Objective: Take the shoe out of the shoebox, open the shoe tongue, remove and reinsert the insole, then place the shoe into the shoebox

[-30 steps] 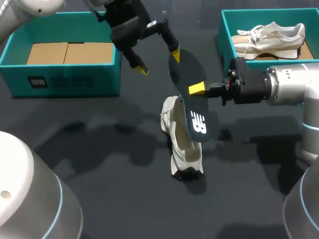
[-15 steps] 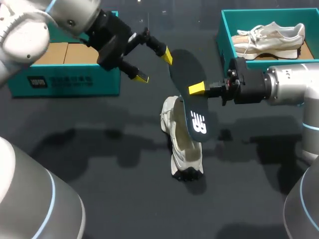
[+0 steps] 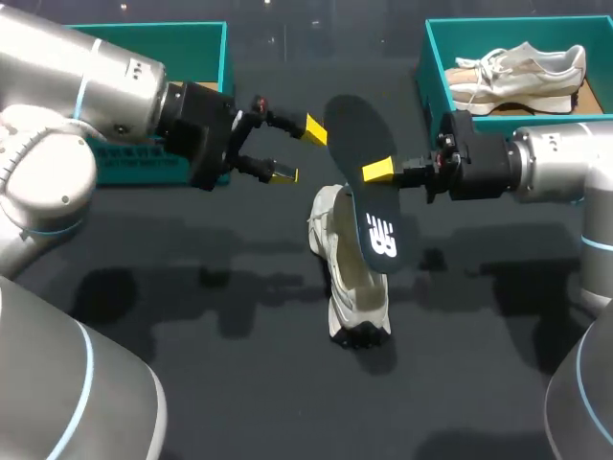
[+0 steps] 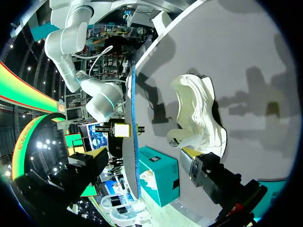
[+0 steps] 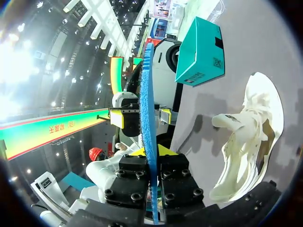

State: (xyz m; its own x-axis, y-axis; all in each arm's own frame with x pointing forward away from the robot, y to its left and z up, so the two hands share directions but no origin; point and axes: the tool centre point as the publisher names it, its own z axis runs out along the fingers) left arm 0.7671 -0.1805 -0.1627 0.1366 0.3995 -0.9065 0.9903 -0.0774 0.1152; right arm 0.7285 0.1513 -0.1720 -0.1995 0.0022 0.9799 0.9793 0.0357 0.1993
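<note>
Fingers of my right gripper [image 3: 375, 171] clamp the insole [image 3: 369, 206] midair; left gripper [image 3: 299, 150] spread wide at its 9 o'clock. Below at 6, the shoe [image 3: 350, 278] — reinsertion step, I'd say: angle an end into the opening.

Left pincer [image 3: 299, 151] spread open, right pincer [image 3: 375, 171] clamped, wrists facing each other

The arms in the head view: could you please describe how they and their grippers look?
Both the left arm and the right arm are rounded silver-grey tubes with thin light-blue rings at the joints. Each ends in a black wrist block with small red fittings. The left gripper and the right gripper have black fingers with bright yellow tips.
</note>
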